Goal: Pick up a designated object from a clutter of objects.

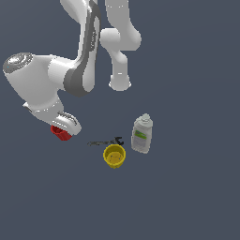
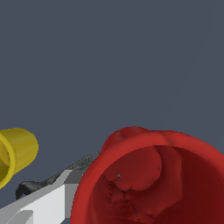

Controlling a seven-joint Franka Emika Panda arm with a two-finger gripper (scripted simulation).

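The small red cup (image 1: pixel 59 133) sits at the exterior view's left, half hidden under the arm's white hand. My gripper (image 1: pixel 64 130) is down on it. In the wrist view the red cup (image 2: pixel 153 183) fills the lower right of the frame, mouth towards the camera. One grey finger (image 2: pixel 48 201) presses against the cup's outer wall; the other finger is hidden behind the cup. The gripper looks shut on the cup. The yellow cup (image 1: pixel 114 155), the dark wrench-like tool (image 1: pixel 107 142) and the white bottle with a green label (image 1: pixel 142 134) lie together to the exterior view's right of the red cup.
The arm's base (image 1: pixel 120 83) stands behind the clutter. In the wrist view the yellow cup (image 2: pixel 15 153) and part of the dark tool (image 2: pixel 33 187) show beside the finger. The floor is plain dark grey.
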